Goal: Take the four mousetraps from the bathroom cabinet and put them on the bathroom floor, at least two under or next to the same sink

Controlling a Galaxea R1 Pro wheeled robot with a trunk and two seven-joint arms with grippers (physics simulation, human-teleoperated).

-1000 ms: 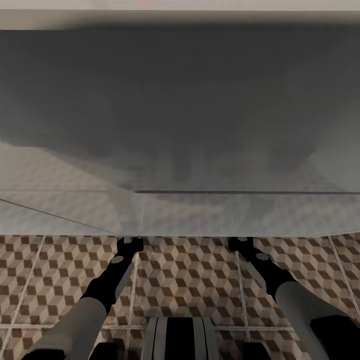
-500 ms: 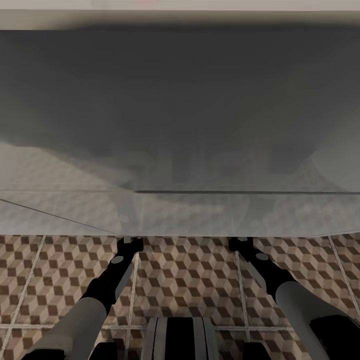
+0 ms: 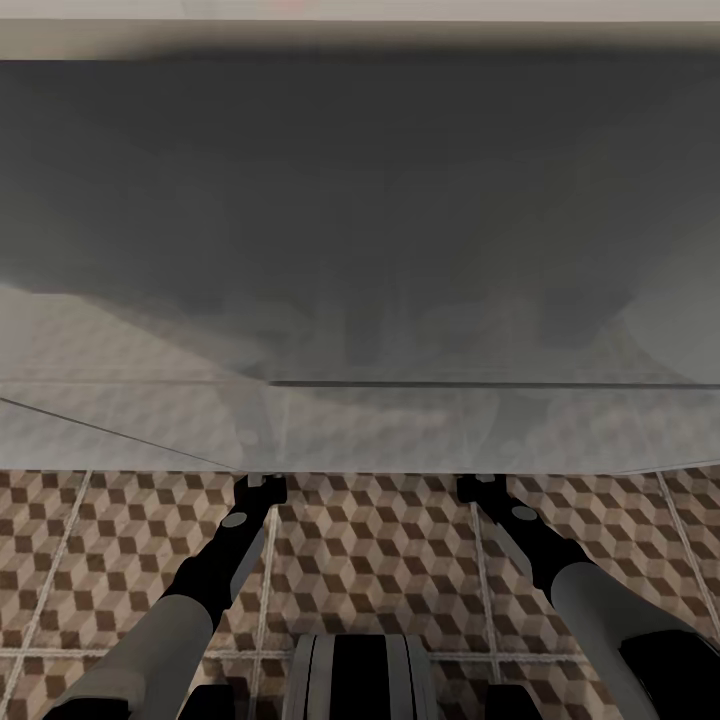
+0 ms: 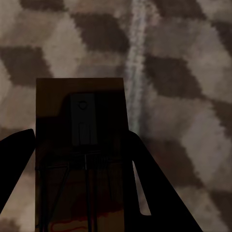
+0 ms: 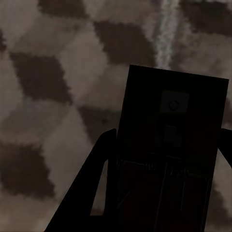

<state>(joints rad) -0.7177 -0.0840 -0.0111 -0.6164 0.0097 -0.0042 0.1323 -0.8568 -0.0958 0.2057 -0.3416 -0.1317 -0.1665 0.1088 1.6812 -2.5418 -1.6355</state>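
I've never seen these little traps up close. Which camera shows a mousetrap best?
The left wrist view: its mousetrap is lit enough to show the brown board and metal plate. The right wrist view shows another mousetrap, almost black. In the head view the arms run under a white overhang.

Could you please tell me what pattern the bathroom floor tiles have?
The bathroom floor carries a small 3D-cube pattern in brown, beige and grey, with pale grout lines; the head view shows it best.
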